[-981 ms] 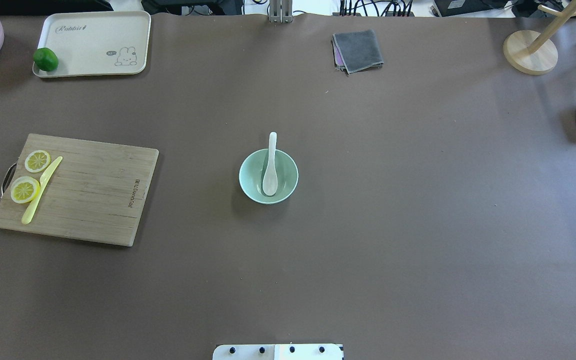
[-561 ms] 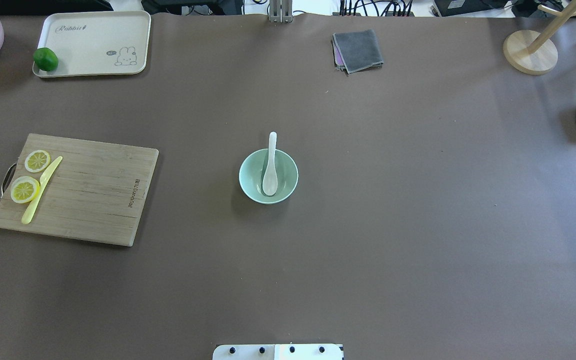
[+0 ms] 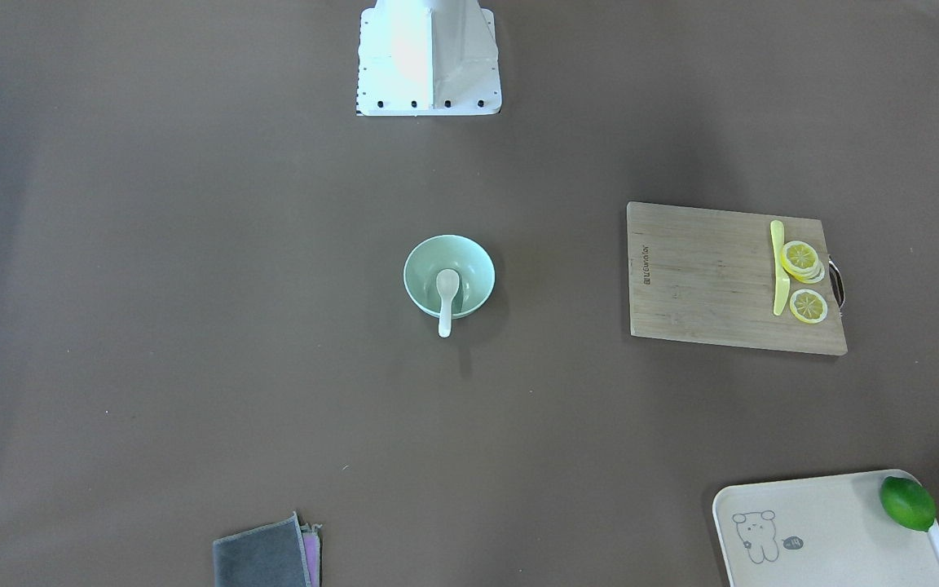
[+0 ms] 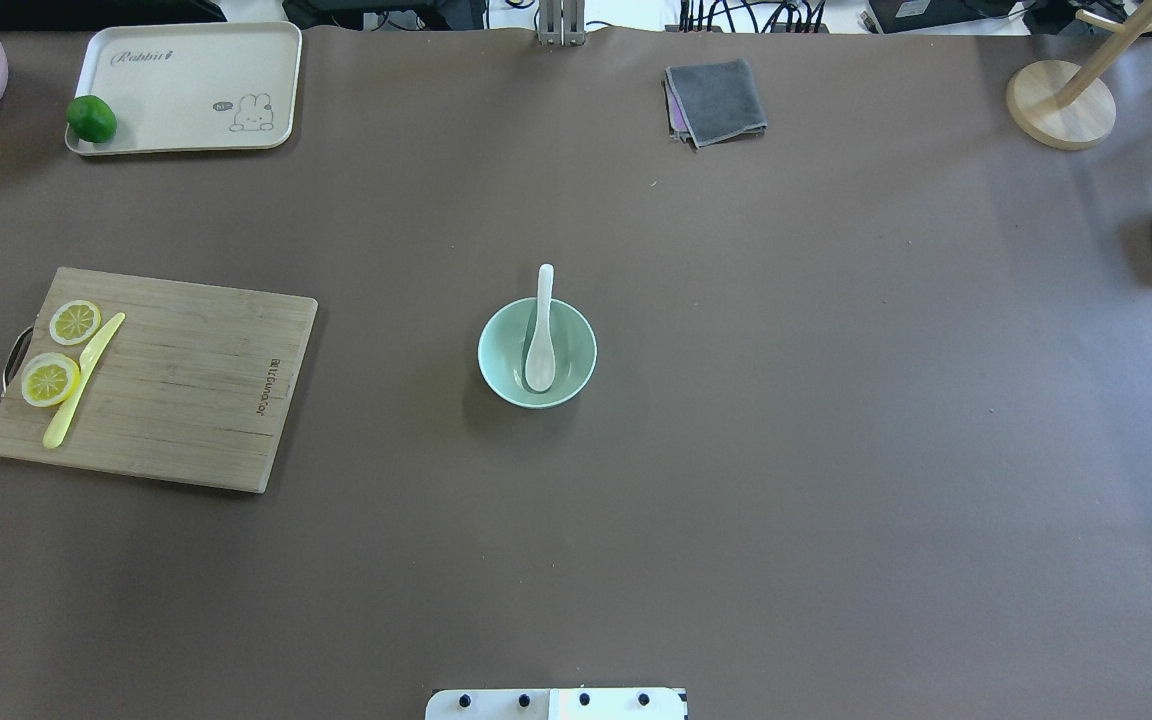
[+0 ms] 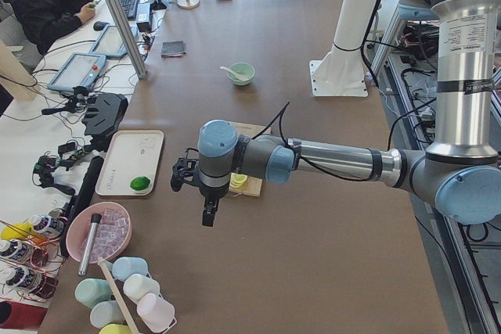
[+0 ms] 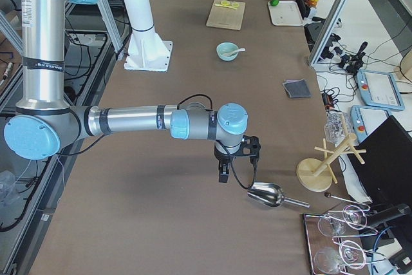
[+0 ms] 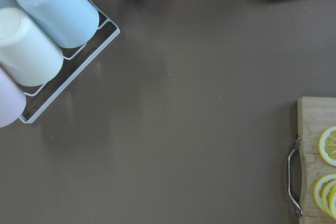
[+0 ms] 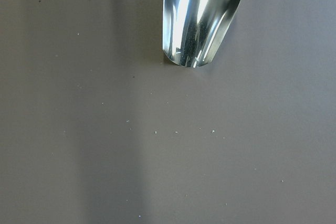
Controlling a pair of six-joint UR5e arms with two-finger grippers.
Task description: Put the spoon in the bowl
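The spoon [image 4: 542,325] sits in the bowl [image 4: 501,350] near the middle of the worktop [image 4: 836,450]. Its scoop lies down inside, and its handle leans on the far rim and pokes out past it, away from the robot. Nothing is touching either of them.

Both arms are well apart from the bowl, out at the two ends of the worktop. The left gripper [image 5: 207,218] hangs pointing down above the bare surface near the cutting board [image 4: 196,380] and the cream tray [image 4: 186,80]. I only see it from the side, so I cannot tell how far its jaws stand apart. The right gripper [image 6: 223,175] hangs above the surface just beside the metal scoop [image 6: 267,194], and its jaws I cannot judge either.

On the board lie lemon slices [image 4: 74,322] with a yellow knife [image 4: 81,380] beside them. A lime [image 4: 91,118] rests at the tray's corner. A folded grey cloth [image 4: 716,100] lies at the far edge.
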